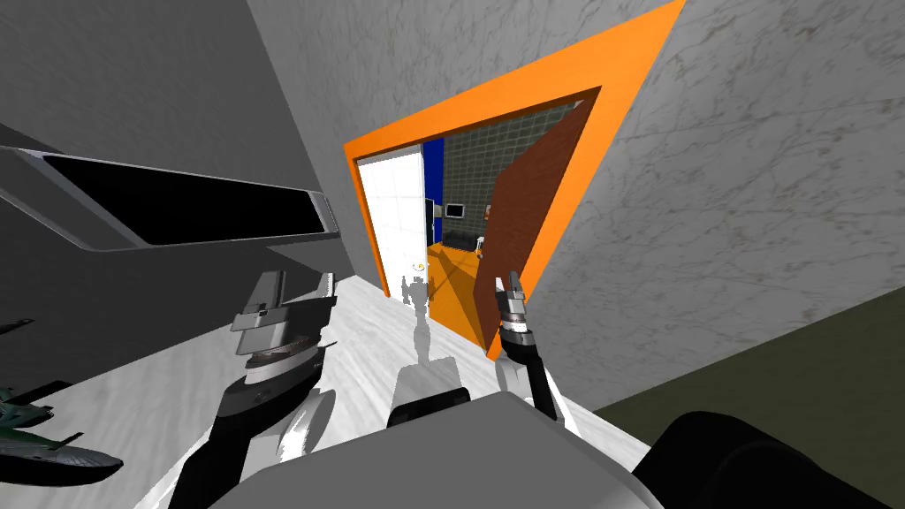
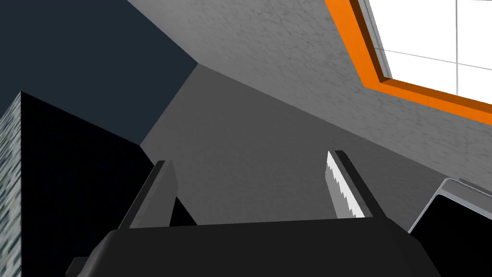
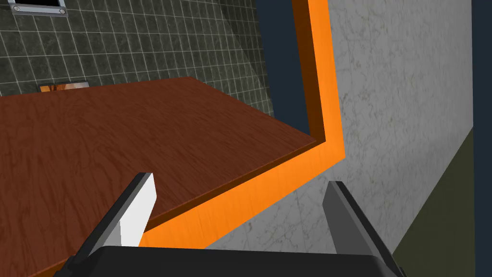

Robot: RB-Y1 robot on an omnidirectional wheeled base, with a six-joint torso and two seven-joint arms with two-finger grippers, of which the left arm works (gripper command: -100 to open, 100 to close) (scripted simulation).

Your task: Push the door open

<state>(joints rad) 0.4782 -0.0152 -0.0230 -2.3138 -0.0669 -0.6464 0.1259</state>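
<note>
Trouble could come if our right gripper [image 3: 238,185], fingers spread wide and empty, slips off the brown door [image 3: 120,134] just ahead and hits the orange frame [image 3: 269,192] beside it.

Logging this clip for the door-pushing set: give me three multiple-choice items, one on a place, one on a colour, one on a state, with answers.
1. The right hand is: A) touching the floor; B) in front of the brown door; C) raised to the ceiling.
2. The door frame is: A) orange; B) white; C) green.
3. The door is: A) shut in its frame; B) lying flat on the floor; C) partly open, swung toward the tiled wall.
Answers: 1 B, it stands open before the door's lower edge; 2 A, orange borders the opening in every view; 3 C, the room beyond shows through the gap.
</note>
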